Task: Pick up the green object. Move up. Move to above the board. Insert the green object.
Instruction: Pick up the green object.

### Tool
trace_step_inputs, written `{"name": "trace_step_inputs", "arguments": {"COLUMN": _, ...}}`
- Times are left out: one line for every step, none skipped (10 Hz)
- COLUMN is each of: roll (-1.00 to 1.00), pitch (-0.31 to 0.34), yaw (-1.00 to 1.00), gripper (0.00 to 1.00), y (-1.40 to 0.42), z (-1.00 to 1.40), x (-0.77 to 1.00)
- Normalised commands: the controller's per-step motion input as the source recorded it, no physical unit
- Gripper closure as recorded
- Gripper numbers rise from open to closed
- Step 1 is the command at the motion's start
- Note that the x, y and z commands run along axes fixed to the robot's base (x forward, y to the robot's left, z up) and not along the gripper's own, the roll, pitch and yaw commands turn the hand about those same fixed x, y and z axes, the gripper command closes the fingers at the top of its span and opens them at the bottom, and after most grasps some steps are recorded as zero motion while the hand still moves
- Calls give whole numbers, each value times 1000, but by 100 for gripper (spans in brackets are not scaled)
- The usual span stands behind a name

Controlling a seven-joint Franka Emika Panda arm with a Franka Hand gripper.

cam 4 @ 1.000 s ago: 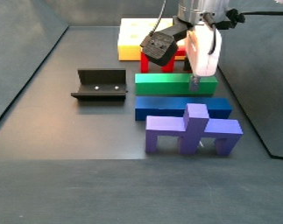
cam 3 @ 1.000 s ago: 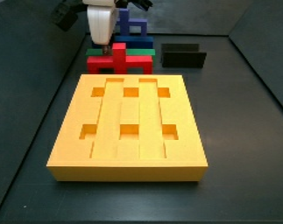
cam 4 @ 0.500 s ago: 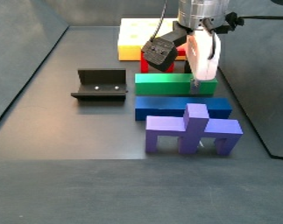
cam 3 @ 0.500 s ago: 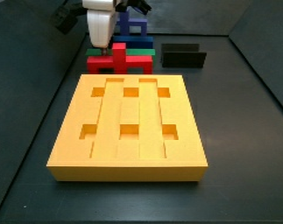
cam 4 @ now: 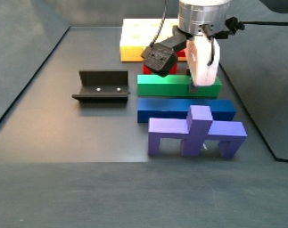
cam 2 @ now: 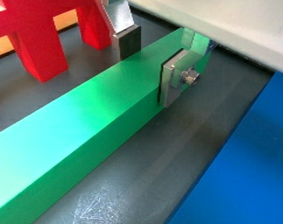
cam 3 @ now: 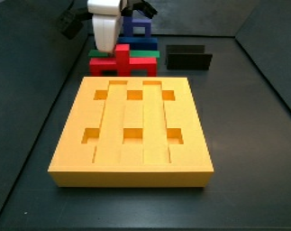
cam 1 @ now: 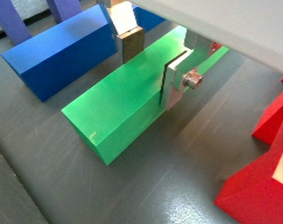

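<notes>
The green object (cam 4: 168, 85) is a long bright green bar lying flat on the floor between the red cross block (cam 4: 158, 64) and a blue bar (cam 4: 182, 109). In both wrist views it runs between my fingers (cam 1: 120, 109) (cam 2: 85, 122). My gripper (cam 4: 206, 85) is low over its right end, also shown here (cam 1: 155, 57) (cam 2: 150, 57). It is open and straddles the bar: one silver plate (cam 1: 179, 74) lies along one side, the other pad (cam 1: 130, 44) stands close by the opposite edge. The yellow-orange board (cam 3: 76, 153) lies nearer the front in a side view.
A blue-purple block (cam 4: 196, 134) stands in front of the blue bar. The black fixture (cam 4: 101, 86) stands to the left of the bar and also shows here (cam 3: 187, 58). The red cross block (cam 3: 112, 63) sits between the board and the gripper (cam 3: 108, 45).
The gripper has come down a little, so its fingers now sit lower beside the green bar. The bar and the other blocks have not moved.
</notes>
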Motion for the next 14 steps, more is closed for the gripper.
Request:
{"name": "trace_step_inputs", "arguments": {"roll": 0, "pitch": 0, "yaw": 0, "gripper": 100, "y": 0, "z": 0, "x": 0}}
{"name": "trace_step_inputs", "arguments": {"roll": 0, "pitch": 0, "yaw": 0, "gripper": 100, "y": 0, "z": 0, "x": 0}}
{"name": "trace_step_inputs", "arguments": {"roll": 0, "pitch": 0, "yaw": 0, "gripper": 100, "y": 0, "z": 0, "x": 0}}
{"name": "trace_step_inputs", "arguments": {"roll": 0, "pitch": 0, "yaw": 0, "gripper": 100, "y": 0, "z": 0, "x": 0}}
{"name": "trace_step_inputs", "arguments": {"roll": 0, "pitch": 0, "yaw": 0, "gripper": 100, "y": 0, "z": 0, "x": 0}}
{"name": "trace_step_inputs", "arguments": {"roll": 0, "pitch": 0, "yaw": 0, "gripper": 100, "y": 0, "z": 0, "x": 0}}
{"name": "trace_step_inputs", "arguments": {"roll": 0, "pitch": 0, "yaw": 0, "gripper": 100, "y": 0, "z": 0, "x": 0}}
{"name": "trace_step_inputs", "arguments": {"roll": 0, "pitch": 0, "yaw": 0, "gripper": 100, "y": 0, "z": 0, "x": 0}}
{"name": "trace_step_inputs", "arguments": {"roll": 0, "pitch": 0, "yaw": 0, "gripper": 100, "y": 0, "z": 0, "x": 0}}
{"name": "trace_step_inputs", "arguments": {"roll": 0, "pitch": 0, "yaw": 0, "gripper": 100, "y": 0, "z": 0, "x": 0}}
{"name": "trace_step_inputs", "arguments": {"roll": 0, "pitch": 0, "yaw": 0, "gripper": 100, "y": 0, "z": 0, "x": 0}}
{"name": "trace_step_inputs", "arguments": {"roll": 0, "pitch": 0, "yaw": 0, "gripper": 100, "y": 0, "z": 0, "x": 0}}
{"name": "trace_step_inputs", "arguments": {"roll": 0, "pitch": 0, "yaw": 0, "gripper": 100, "y": 0, "z": 0, "x": 0}}
{"name": "trace_step_inputs", "arguments": {"roll": 0, "pitch": 0, "yaw": 0, "gripper": 100, "y": 0, "z": 0, "x": 0}}
